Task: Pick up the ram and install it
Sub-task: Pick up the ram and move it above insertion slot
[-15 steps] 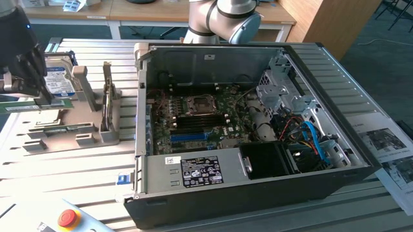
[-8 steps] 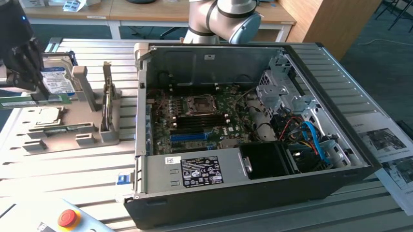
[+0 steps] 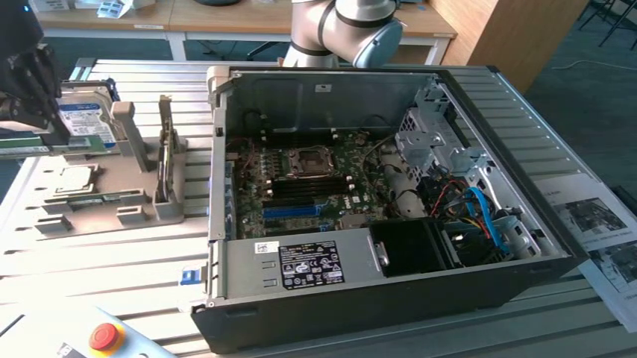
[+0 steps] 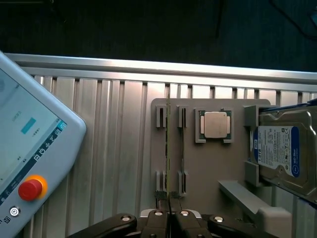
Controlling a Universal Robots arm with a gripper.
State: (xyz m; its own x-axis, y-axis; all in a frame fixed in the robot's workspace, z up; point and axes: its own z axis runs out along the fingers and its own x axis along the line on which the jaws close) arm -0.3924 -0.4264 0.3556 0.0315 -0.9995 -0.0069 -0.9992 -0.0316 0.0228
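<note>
The ram is held in my gripper, above the grey fixture. From above it reads as a thin green-yellow line. In the exterior view the ram hangs in the gripper, to the left of the open computer case. A second thin stick stands in a slot of the fixture. My gripper is shut, its fingertips closed on the ram around its middle, high above the fixture. The ram is between them. The gripper hangs as a dark shape at the exterior view's far left.
A hard drive and a processor chip also sit in the fixture. A teach pendant with a red stop button lies on the slatted aluminium table. Inside the case lies the motherboard with blue slots. Printed sheets lie beside the case.
</note>
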